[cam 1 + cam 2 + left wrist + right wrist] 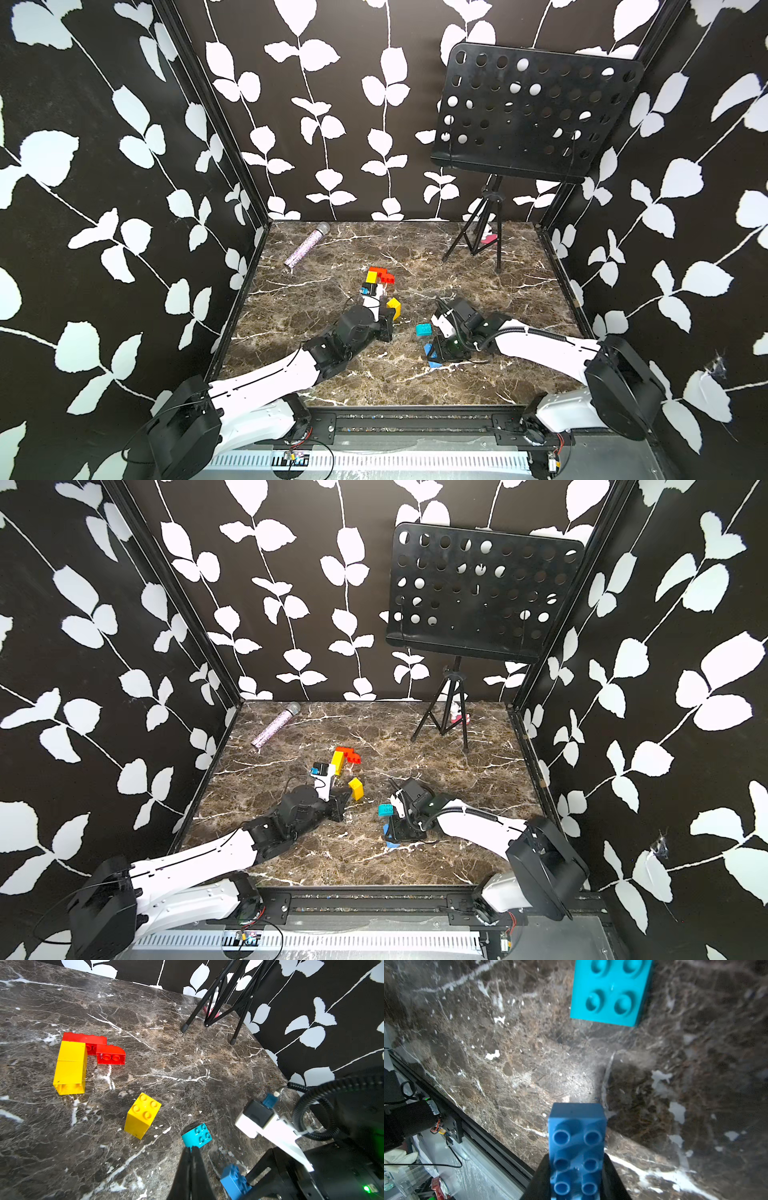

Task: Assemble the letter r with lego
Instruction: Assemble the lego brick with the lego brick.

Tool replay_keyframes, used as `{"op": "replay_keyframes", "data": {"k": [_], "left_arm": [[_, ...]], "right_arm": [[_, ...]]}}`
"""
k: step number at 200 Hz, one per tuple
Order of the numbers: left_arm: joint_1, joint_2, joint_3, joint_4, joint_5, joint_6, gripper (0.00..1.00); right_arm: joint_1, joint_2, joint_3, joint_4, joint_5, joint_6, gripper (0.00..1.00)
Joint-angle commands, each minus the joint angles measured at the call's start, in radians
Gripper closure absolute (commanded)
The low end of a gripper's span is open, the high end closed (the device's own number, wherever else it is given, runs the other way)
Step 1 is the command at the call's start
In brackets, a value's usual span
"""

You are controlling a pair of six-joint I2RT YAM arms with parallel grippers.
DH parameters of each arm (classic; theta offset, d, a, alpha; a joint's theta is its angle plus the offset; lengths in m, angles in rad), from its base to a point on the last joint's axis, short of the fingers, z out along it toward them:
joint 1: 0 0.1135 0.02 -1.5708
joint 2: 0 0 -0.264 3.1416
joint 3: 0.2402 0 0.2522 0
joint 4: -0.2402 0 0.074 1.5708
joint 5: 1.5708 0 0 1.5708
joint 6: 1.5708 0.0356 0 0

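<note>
Nearest, the right gripper [576, 1180] clamps 1 blue brick [576, 1126] by its sides, studs showing. Just beyond lies 1 teal brick [197, 1135], the left gripper [192, 1159] closed and empty near it. Farther stands 1 tall yellow block [142, 1115] — then, farthest, 2 yellow bricks [70, 1066] joined to 2 red bricks [93, 1043], flat on the table [207, 1053].

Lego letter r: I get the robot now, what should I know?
Left hand: shut, holding nothing.
Right hand: shut on the blue brick.
Done: yellow stem with two red bricks at its top, lying flat on the table.
Left to do: the loose yellow piece, the teal brick and the blue one look not yet added.
</note>
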Motion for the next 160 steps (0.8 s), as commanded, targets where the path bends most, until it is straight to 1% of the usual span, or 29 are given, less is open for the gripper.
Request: {"op": "replay_keyframes", "data": {"k": [1,15,37,59,84,117,133,160], "left_arm": [[0.003,-0.028,-0.013,-0.024,-0.012,0.012,0.97],[0.003,-0.034,-0.013,-0.033,-0.015,0.010,0.97],[0.003,-0.044,-0.018,-0.043,-0.018,0.006,0.97],[0.003,-0.053,-0.029,-0.043,-0.018,-0.003,0.97],[0.003,-0.064,-0.045,-0.033,-0.024,-0.010,0.97],[0.003,-0.070,-0.044,-0.046,-0.027,-0.005,0.97],[0.003,-0.078,-0.040,-0.066,-0.027,-0.005,0.97],[0.003,-0.095,-0.064,-0.050,-0.043,-0.012,0.97]], "right_arm": [[-0.047,0.060,0.007,0.015,-0.067,-0.012,1.00],[-0.063,0.100,0.011,0.057,-0.092,-0.005,1.00],[-0.083,0.127,0.047,0.016,-0.022,-0.033,1.00],[-0.141,0.129,0.059,0.013,0.000,-0.046,1.00],[-0.177,0.165,0.111,-0.008,0.034,-0.085,1.00],[-0.206,0.233,0.165,0.048,-0.034,-0.106,1.00],[-0.209,0.244,0.197,0.021,-0.035,-0.111,1.00],[-0.210,0.241,0.179,0.033,-0.029,-0.140,1.00]]}}
